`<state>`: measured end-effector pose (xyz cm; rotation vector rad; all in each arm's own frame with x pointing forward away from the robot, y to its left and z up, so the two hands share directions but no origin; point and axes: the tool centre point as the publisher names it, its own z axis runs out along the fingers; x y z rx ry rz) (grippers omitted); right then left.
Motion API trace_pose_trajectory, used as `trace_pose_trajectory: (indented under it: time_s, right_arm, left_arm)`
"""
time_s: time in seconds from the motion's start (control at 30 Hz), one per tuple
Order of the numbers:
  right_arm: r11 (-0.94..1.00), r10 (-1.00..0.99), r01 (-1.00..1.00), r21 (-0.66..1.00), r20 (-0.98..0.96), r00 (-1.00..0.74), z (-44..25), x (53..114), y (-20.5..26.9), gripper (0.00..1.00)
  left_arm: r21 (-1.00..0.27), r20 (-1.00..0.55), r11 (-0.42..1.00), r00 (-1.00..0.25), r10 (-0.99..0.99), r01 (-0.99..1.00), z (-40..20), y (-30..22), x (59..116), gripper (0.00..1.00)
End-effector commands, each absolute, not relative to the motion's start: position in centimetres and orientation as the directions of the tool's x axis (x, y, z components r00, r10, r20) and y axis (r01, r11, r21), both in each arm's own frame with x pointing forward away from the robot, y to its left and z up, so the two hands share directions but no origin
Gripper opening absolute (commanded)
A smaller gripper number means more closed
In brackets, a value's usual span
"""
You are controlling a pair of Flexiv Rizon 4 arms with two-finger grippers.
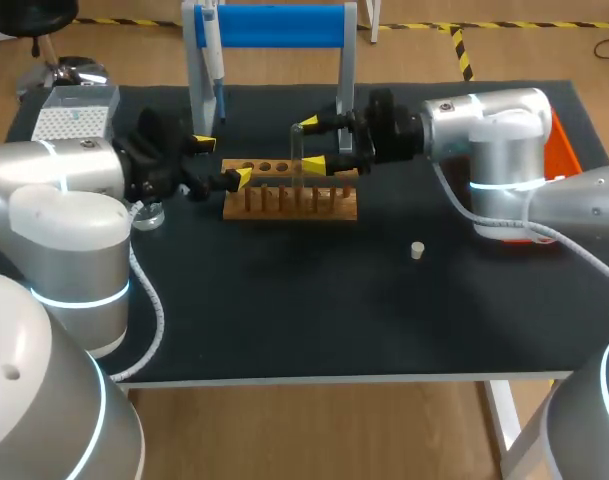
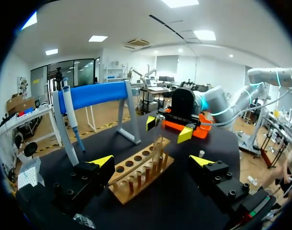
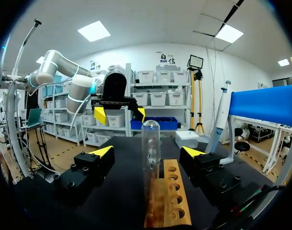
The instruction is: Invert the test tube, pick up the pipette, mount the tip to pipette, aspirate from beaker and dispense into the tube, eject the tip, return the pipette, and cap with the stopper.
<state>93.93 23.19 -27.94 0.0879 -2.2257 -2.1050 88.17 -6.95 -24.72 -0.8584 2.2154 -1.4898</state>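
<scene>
A clear test tube stands round end up on a peg of the wooden rack. My right gripper is open around it; in the right wrist view the tube stands midway between the fingers of the gripper, touching neither. My left gripper is open at the rack's left end, facing along the rack with nothing between its fingers. The pipette hangs on the blue stand. A small stopper lies on the mat to the right. The beaker sits under my left arm.
The blue-topped stand rises just behind the rack. A tip box sits at the back left. An orange tray lies at the far right, behind my right arm. Bare black mat spreads in front of the rack.
</scene>
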Motion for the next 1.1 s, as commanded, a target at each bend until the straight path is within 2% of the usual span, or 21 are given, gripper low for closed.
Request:
trace_pose_trajectory:
  time_s: [0.03,0.2,0.37,0.5,0.8,0.87,1.1]
  right_arm:
    - [0.053,-0.1,0.011,0.999,0.017,-0.995,-28.0,94.2,23.7,0.88]
    - [0.052,-0.098,0.012,0.999,0.017,-0.995,-28.1,94.3,24.0,0.84]
    - [0.05,-0.098,0.01,0.999,0.014,-0.995,-28.0,93.8,24.2,0.72]
    - [0.05,-0.098,0.008,0.999,0.013,-0.995,-27.9,93.6,24.3,0.67]
    - [0.052,-0.097,0.005,0.999,0.01,-0.995,-27.8,93.2,24.5,0.58]
    - [0.051,-0.096,0.005,0.999,0.01,-0.995,-27.8,93.2,24.5,0.52]
    - [0.047,-0.089,0.008,0.999,0.012,-0.996,-27.7,93.1,24.5,0.42]
  left_arm:
    - [-0.919,0.054,0.265,-0.76,-0.647,-0.291,-24.9,-7.0,88.2,1.0]
    - [-0.919,0.054,0.265,-0.76,-0.647,-0.291,-24.9,-7.0,88.2,1.0]
    - [-0.919,0.054,0.265,-0.76,-0.647,-0.291,-24.9,-7.0,88.2,1.0]
    - [-0.919,0.054,0.265,-0.76,-0.647,-0.291,-24.9,-7.0,88.2,1.0]
    - [-0.919,0.054,0.265,-0.76,-0.647,-0.291,-24.9,-7.0,88.2,1.0]
    - [-0.919,0.054,0.265,-0.76,-0.647,-0.291,-24.9,-7.0,88.2,1.0]
    - [-0.919,0.054,0.265,-0.76,-0.647,-0.291,-24.9,-7.0,88.2,1.0]
